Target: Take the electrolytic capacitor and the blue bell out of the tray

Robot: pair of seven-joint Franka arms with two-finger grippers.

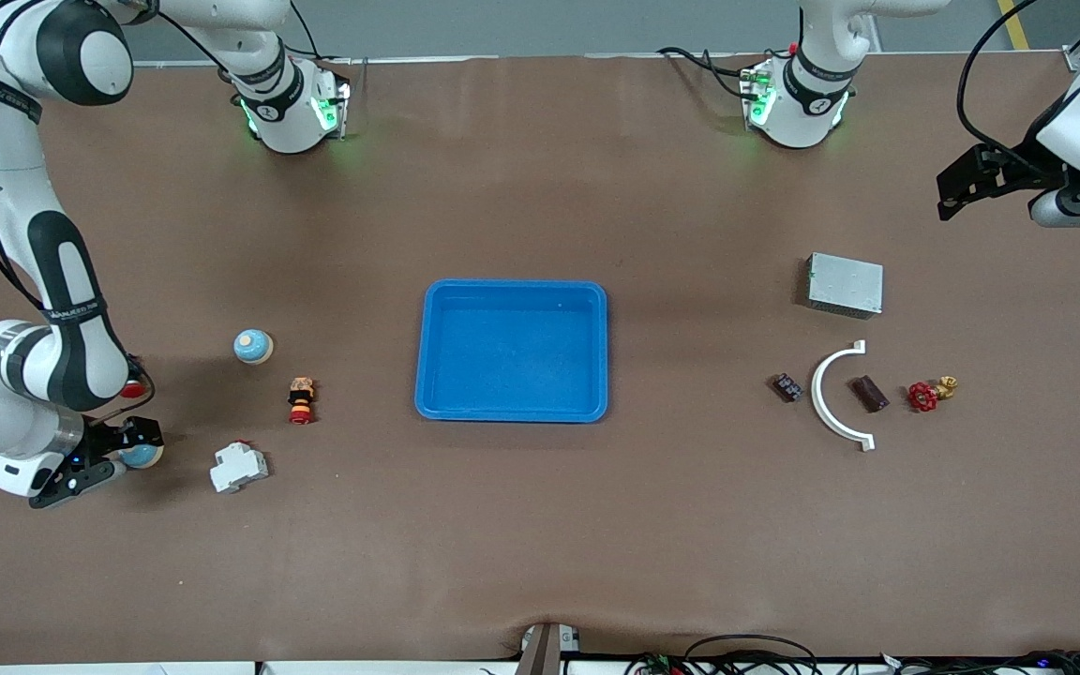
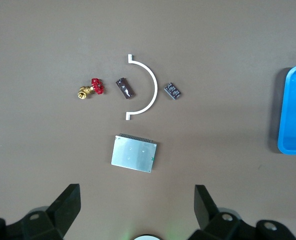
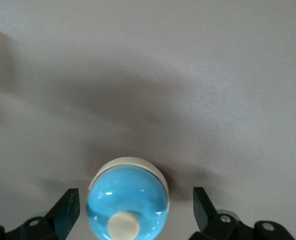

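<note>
Brown table (image 1: 540, 525) carries blue tray (image 1: 427, 356) at centre.

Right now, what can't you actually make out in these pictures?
- Front view: the right hand covers most of the blue bell under it.
- Right wrist view: the picture's edge cuts off that bell's lower part.
- Front view: the small dark part beside the white arc is too small to identify.
- Front view: the left hand is partly off the edge.

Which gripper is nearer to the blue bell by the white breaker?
Right. The right gripper is down around that bell, fingers open on either side. The left gripper waits over the left arm's end of the table.
</note>
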